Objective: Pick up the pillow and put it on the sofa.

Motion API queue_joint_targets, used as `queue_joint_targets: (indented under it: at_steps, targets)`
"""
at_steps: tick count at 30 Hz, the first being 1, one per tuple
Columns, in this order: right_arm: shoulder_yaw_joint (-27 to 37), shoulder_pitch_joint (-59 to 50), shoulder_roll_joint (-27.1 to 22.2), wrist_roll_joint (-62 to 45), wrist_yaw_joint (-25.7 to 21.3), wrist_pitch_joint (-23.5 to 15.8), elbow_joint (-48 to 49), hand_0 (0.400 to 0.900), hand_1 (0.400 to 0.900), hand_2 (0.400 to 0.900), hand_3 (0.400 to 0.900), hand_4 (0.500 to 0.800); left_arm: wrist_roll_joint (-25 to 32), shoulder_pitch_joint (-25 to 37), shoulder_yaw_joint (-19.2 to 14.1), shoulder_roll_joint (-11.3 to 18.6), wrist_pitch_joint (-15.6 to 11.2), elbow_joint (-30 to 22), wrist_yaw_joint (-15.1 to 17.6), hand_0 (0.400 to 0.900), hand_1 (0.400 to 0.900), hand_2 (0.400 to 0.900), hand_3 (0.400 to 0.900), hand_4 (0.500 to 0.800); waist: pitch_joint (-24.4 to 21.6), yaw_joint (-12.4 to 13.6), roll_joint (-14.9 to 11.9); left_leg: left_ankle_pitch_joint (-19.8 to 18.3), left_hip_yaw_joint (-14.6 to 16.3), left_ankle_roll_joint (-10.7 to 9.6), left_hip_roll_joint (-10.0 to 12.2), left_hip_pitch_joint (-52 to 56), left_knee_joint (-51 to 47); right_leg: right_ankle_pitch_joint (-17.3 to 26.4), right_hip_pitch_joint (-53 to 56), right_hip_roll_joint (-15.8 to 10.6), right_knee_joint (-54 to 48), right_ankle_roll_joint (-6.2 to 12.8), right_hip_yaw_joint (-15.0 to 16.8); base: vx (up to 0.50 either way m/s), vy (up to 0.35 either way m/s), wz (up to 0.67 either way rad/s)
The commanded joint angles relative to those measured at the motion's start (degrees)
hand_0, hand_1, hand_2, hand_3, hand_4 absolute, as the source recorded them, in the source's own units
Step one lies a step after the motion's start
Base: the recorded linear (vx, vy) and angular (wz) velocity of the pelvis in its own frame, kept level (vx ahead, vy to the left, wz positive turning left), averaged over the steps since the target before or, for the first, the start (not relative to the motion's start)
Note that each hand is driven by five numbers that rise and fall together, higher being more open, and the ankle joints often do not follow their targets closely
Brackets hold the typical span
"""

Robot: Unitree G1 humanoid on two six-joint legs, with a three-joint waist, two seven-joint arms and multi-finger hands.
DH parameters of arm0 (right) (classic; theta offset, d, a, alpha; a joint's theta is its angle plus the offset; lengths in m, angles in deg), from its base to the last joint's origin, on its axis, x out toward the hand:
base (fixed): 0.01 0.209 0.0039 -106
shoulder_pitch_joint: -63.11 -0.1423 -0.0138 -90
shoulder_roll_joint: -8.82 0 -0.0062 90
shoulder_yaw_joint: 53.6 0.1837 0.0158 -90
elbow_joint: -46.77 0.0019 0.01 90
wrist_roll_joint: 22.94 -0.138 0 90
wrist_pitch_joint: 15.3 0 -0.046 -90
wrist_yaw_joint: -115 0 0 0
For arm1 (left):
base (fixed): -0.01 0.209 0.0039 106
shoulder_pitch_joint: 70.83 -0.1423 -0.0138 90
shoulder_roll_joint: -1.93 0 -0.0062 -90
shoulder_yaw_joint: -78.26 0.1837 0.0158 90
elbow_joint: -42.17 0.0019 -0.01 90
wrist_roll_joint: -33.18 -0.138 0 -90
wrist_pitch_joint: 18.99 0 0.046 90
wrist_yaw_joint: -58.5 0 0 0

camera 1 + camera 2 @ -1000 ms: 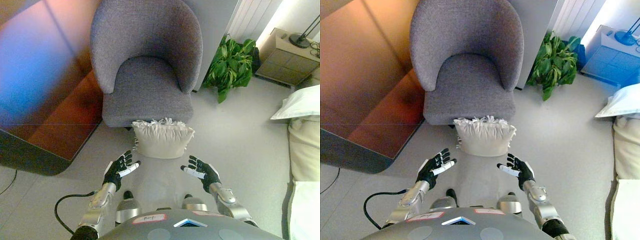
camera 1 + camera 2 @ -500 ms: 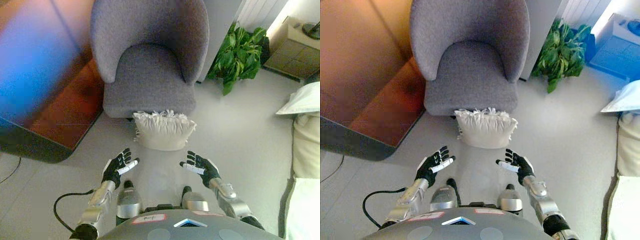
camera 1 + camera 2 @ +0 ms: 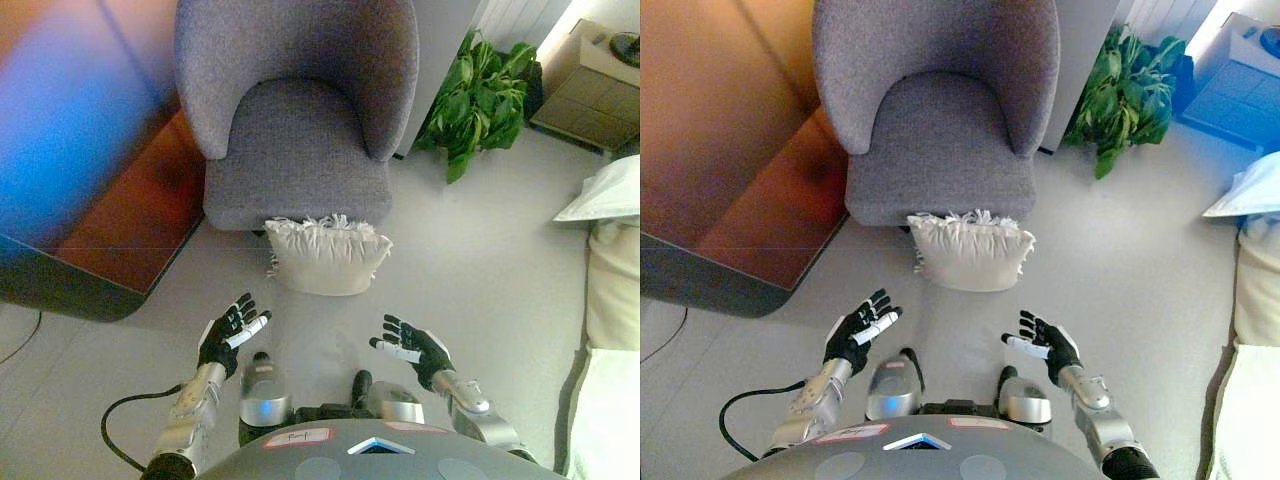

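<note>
A cream pillow (image 3: 327,256) with a fringed top edge stands on the floor, leaning against the front of a grey armchair (image 3: 297,105). My left hand (image 3: 228,333) is open, below and left of the pillow, apart from it. My right hand (image 3: 415,347) is open, below and right of the pillow, also apart. Both hands are empty, palms turned inward. The scene also shows in the right eye view, with the pillow (image 3: 970,252) between my left hand (image 3: 857,329) and my right hand (image 3: 1044,344).
A dark wooden board or table edge (image 3: 90,230) lies at the left. A green potted plant (image 3: 478,95) stands right of the chair. A cabinet (image 3: 588,90) is at the far right. White bedding (image 3: 612,260) fills the right edge.
The view has shifted as the camera moved. Both hands sit a little farther from the pillow; the right hand sits slightly lower in the picture. The pillow has not moved.
</note>
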Motion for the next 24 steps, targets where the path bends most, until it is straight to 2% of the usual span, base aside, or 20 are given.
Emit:
queue_joint_targets:
  at_steps: [1, 2, 4, 7, 9, 11, 12, 13, 14, 15, 18, 19, 21, 24]
  targets:
    - [1.26, -2.13, -1.76, 1.41, 1.16, -4.55, 6.13, 0.900, 0.900, 0.900, 0.900, 0.800, 3.39, 1.87, -0.38, 0.68, -4.27, -3.74, -0.05, 0.900, 0.900, 0.900, 0.900, 0.800, -1.25, 0.54, 0.48, 11.93, 3.15, 3.97, -1.45, -4.57, -8.40, -9.25, 5.30, 2.53, 8.69, -0.80, -4.04, 0.43, 0.193, -0.16]
    - [1.26, -1.96, -1.58, 0.80, 1.49, -4.14, 6.41, 0.900, 0.900, 0.900, 0.900, 0.800, 2.50, 1.82, -0.65, 1.19, -4.86, -4.02, -0.25, 0.900, 0.900, 0.900, 0.900, 0.800, -1.61, 0.84, -0.11, 9.68, 3.70, 5.24, -1.76, -4.54, -7.34, -10.16, 5.81, 2.01, 10.26, -0.40, -4.47, 0.38, 0.199, -0.09]
    - [1.22, -1.32, -0.90, 1.59, 2.20, -4.03, 6.81, 0.900, 0.900, 0.900, 0.900, 0.800, 1.49, 1.34, -0.47, 2.30, -4.40, -5.59, -0.44, 0.900, 0.900, 0.900, 0.900, 0.800, -2.65, 1.12, -1.17, 5.89, 4.81, 7.56, -3.08, -3.38, -7.25, -10.44, 5.33, 0.89, 13.60, 1.23, -5.46, 0.36, 0.224, 0.03]
    - [1.00, -0.97, 0.04, 2.49, 1.68, -3.19, 7.01, 0.900, 0.900, 0.900, 0.900, 0.800, 1.37, 0.75, -0.65, 3.32, -3.32, -6.77, 0.56, 0.900, 0.900, 0.900, 0.900, 0.800, -4.07, 1.92, -2.43, 2.52, 4.20, 10.26, -5.88, -2.47, -7.04, -8.99, 3.73, -0.78, 20.24, 3.81, -5.82, 0.34, 0.233, 0.02]
    - [0.68, -1.43, 1.19, 2.42, -0.11, -3.03, 6.84, 0.900, 0.900, 0.900, 0.900, 0.800, -0.27, 1.04, -0.99, 4.20, -2.23, -6.72, 0.48, 0.900, 0.900, 0.900, 0.900, 0.800, -5.40, 2.98, -3.80, 0.12, 3.45, 12.59, -8.86, -2.15, -6.94, -3.46, 1.98, -2.46, 28.73, 7.21, -6.26, 0.29, 0.212, 0.03]
    - [-0.06, -2.25, 1.92, 2.12, -1.77, -3.35, 7.02, 0.900, 0.900, 0.900, 0.900, 0.800, -1.45, 1.51, -1.23, 5.11, -1.20, -6.80, -0.07, 0.900, 0.900, 0.900, 0.900, 0.800, -5.88, 3.56, -3.97, -2.28, 2.90, 14.60, -10.80, -0.58, -7.33, 2.22, -2.85, -4.87, 40.08, 9.62, -7.31, 0.25, 0.218, 0.09]
    - [-0.61, -2.74, 2.07, 2.10, -2.67, -3.46, 6.99, 0.900, 0.900, 0.900, 0.900, 0.800, -1.77, 1.70, -1.38, 5.56, -0.87, -6.76, -0.30, 0.900, 0.900, 0.900, 0.900, 0.800, -5.86, 3.50, -3.68, -3.19, 2.83, 15.14, -11.33, 0.83, -7.88, 3.92, -6.63, -6.45, 44.27, 10.07, -7.70, 0.16, 0.156, 0.07]
    - [-0.63, -2.77, 2.08, 2.10, -2.68, -3.47, 6.97, 0.900, 0.900, 0.900, 0.900, 0.800, -1.77, 1.71, -1.40, 5.56, -0.87, -6.76, -0.30, 0.900, 0.900, 0.900, 0.900, 0.800, -5.92, 3.53, -3.76, -3.21, 2.90, 15.19, -11.42, 0.76, -7.90, 3.84, -6.83, -6.57, 44.49, 10.11, -7.60, 0.14, 0.146, 0.05]
    - [-1.32, -3.75, 2.16, 2.61, -3.89, -3.73, 6.54, 0.900, 0.900, 0.900, 0.900, 0.800, -1.71, 2.09, -1.43, 6.22, -0.33, -6.94, -0.42, 0.900, 0.900, 0.900, 0.900, 0.800, -5.54, 3.25, -2.93, -3.65, 2.96, 15.25, -11.73, 2.91, -9.13, 4.07, -10.94, -8.36, 46.74, 9.93, -8.79, 0.12, 0.096, 0.03]
    - [-1.61, -4.42, 2.20, 2.91, -4.41, -3.94, 6.19, 0.900, 0.900, 0.900, 0.900, 0.800, -1.66, 2.32, -1.58, 6.54, 0.01, -7.17, -0.65, 0.900, 0.900, 0.900, 0.900, 0.800, -5.26, 3.13, -2.51, -3.40, 2.86, 14.93, -11.97, 3.98, -10.15, 3.34, -12.19, -8.85, 46.00, 9.61, -9.61, 0.18, 0.090, 0.08]
    - [-1.34, -5.11, 2.10, 4.43, -5.41, -4.79, 6.03, 0.900, 0.900, 0.900, 0.900, 0.800, -1.34, 2.97, -1.38, 7.46, 0.61, -8.12, -1.54, 0.900, 0.900, 0.900, 0.900, 0.800, -4.36, 2.37, -1.32, -2.75, 2.21, 13.33, -11.96, 5.86, -11.68, 1.51, -13.02, -8.56, 36.43, 7.80, -11.50, 0.14, -0.054, 0.19]
    - [-0.91, -4.62, 1.90, 5.66, -5.55, -5.40, 6.31, 0.900, 0.900, 0.900, 0.900, 0.800, -1.41, 3.19, -1.07, 7.60, 0.92, -8.47, -1.36, 0.900, 0.900, 0.900, 0.900, 0.800, -4.06, 1.89, -0.99, -2.78, 1.97, 12.88, -11.61, 6.54, -11.69, 1.87, -13.22, -9.29, 33.72, 7.24, -11.96, 0.17, -0.094, 0.34]
    - [-0.49, -3.59, 1.47, 8.74, -6.64, -6.28, 6.63, 0.900, 0.900, 0.900, 0.900, 0.800, -1.87, 3.48, -0.95, 7.57, 1.09, -8.11, -1.41, 0.900, 0.900, 0.900, 0.900, 0.800, -3.63, 0.94, -0.72, -3.48, 1.54, 12.39, -11.14, 7.75, -11.23, 4.58, -14.42, -11.99, 31.14, 7.36, -11.99, 0.22, -0.089, 0.42]
    - [-0.06, -1.76, 0.07, 15.06, -9.98, -6.99, 8.25, 0.900, 0.900, 0.900, 0.900, 0.800, -1.65, 3.45, -0.90, 7.64, 1.18, -7.62, -1.77, 0.900, 0.900, 0.900, 0.900, 0.800, -3.25, -0.74, -1.82, -5.82, 0.94, 11.07, -10.57, 9.39, -8.95, 12.29, -16.19, -17.38, 23.12, 9.91, -10.08, 0.26, -0.202, 0.45]
